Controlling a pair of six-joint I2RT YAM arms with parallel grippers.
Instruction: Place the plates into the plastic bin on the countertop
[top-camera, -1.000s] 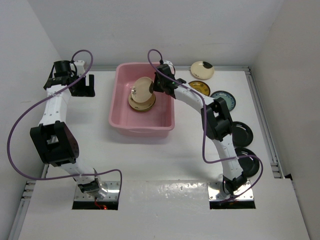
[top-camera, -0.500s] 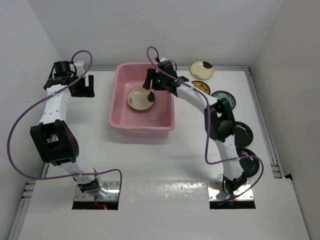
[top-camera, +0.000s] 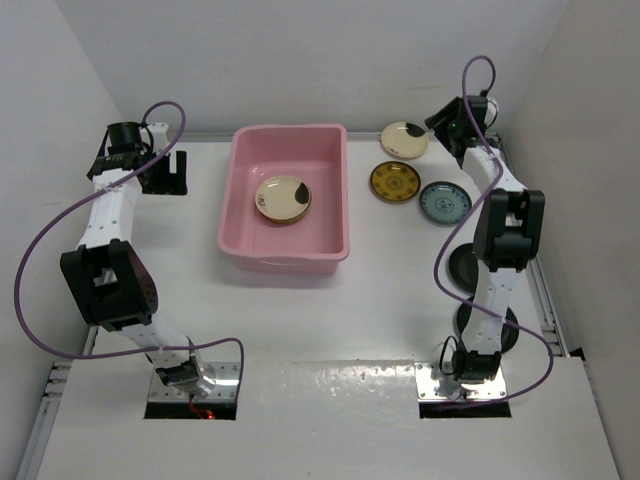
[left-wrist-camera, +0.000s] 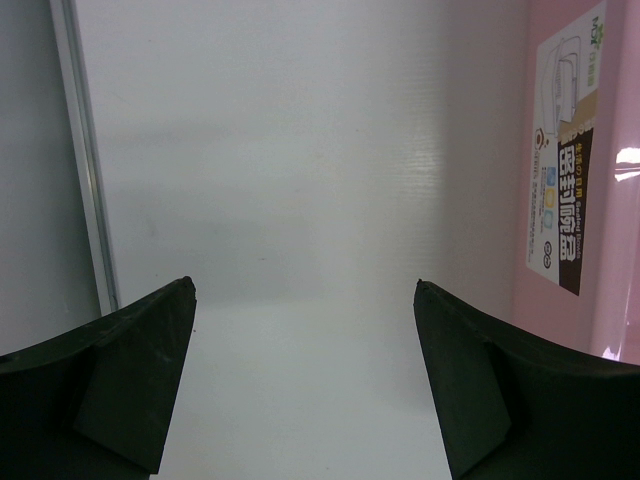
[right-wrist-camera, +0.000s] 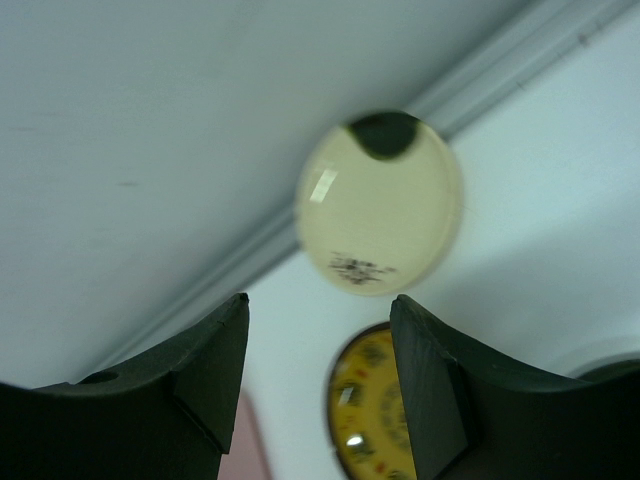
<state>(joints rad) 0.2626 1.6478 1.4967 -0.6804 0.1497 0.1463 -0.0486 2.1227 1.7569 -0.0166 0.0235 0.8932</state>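
The pink plastic bin (top-camera: 242, 238) stands mid-table with cream plates with a black patch (top-camera: 283, 198) stacked in it. On the countertop to its right lie a cream plate with a black patch (top-camera: 404, 140), an amber-gold plate (top-camera: 394, 182), a blue-teal plate (top-camera: 444, 202) and two black plates (top-camera: 462, 267), partly hidden by the right arm. My right gripper (top-camera: 442, 122) is open and empty at the far right, beside the cream plate (right-wrist-camera: 378, 203); the amber-gold plate (right-wrist-camera: 375, 412) shows between its fingers. My left gripper (top-camera: 172, 172) is open and empty left of the bin (left-wrist-camera: 575, 180).
White walls enclose the table. A metal rail (top-camera: 525, 230) runs along the right edge and another along the left (left-wrist-camera: 85, 160). Purple cables loop off both arms.
My right gripper let go of a cream plate into the bin, then swung out of the bin to the far right corner. The left arm has not moved.
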